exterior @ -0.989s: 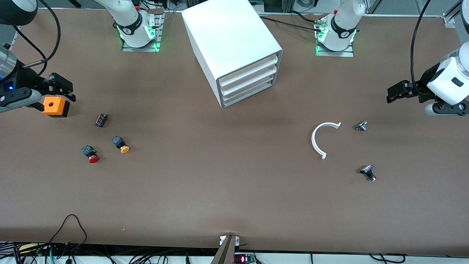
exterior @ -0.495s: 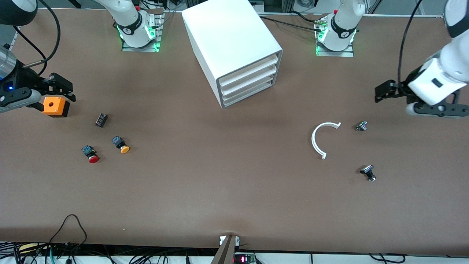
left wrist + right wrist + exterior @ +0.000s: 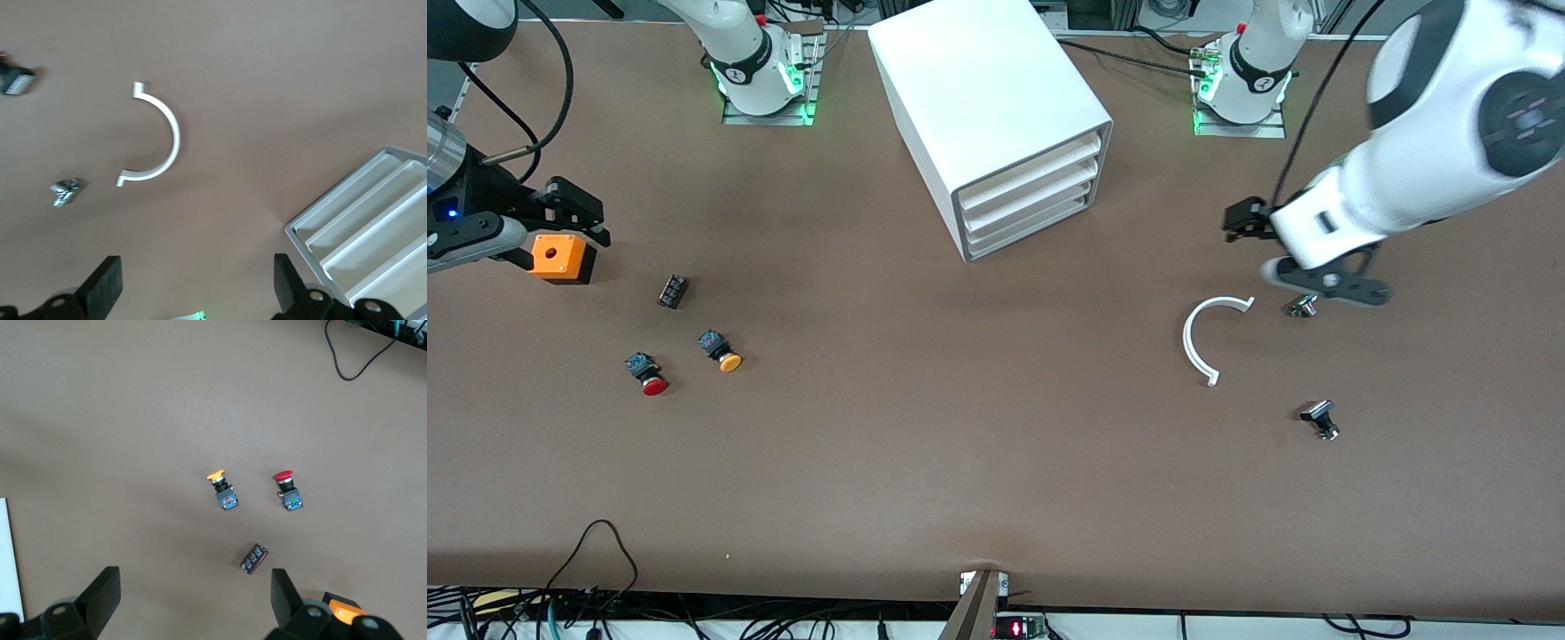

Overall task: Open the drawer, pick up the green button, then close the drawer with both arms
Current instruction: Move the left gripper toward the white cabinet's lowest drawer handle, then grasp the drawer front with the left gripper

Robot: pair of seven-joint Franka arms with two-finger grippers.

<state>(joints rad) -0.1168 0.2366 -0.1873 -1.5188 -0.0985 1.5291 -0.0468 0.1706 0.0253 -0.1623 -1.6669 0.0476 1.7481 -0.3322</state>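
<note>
The white cabinet (image 3: 978, 80) stands at the table's edge farthest from the front camera, and all four drawers are shut. The lowest drawer (image 3: 1040, 220) sits just above the grey rim. No green-capped button is in view. My left gripper (image 3: 1240, 218) is open and empty, over bare table between the cabinet and a white arc. In the left wrist view my left gripper (image 3: 193, 290) shows spread jaws, with the cabinet front (image 3: 363, 240) at the frame's corner. My right gripper (image 3: 578, 209) waits open and empty over the right arm's end of the table, and it also shows in the right wrist view (image 3: 192, 597).
A white arc (image 3: 1205, 338) and two small metal parts (image 3: 1304, 306) (image 3: 1321, 420) lie toward the left arm's end. An orange box (image 3: 560, 258), a dark cylinder (image 3: 672, 291), a red-capped button (image 3: 649, 373) and an orange-yellow-capped button (image 3: 722, 351) lie toward the right arm's end.
My left arm has swung in from the table's end toward the cabinet, its gripper still open. My right arm and everything on the table have stayed still.
</note>
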